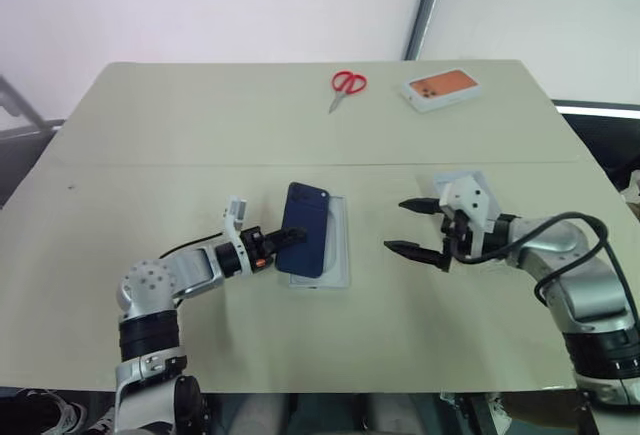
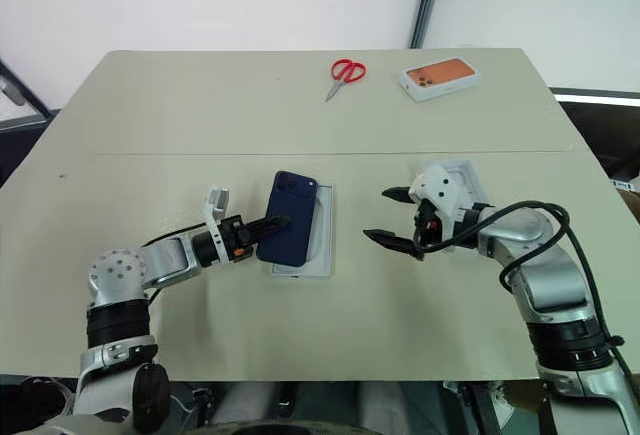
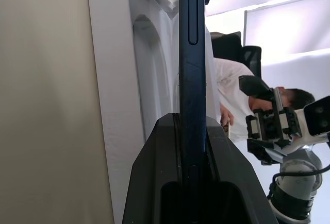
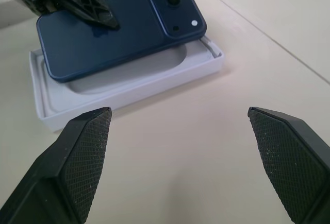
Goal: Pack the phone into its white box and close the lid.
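Holding one phone (image 1: 304,229) (left hand (image 1: 283,238)), one white box (image 1: 340,245), one scissors (image 1: 346,87)

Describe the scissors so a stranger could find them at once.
Start at the beige table and look to its far edge. The scissors lie there, left of a white box with an orange phone picture. Their red handles set them apart from everything else on the table.
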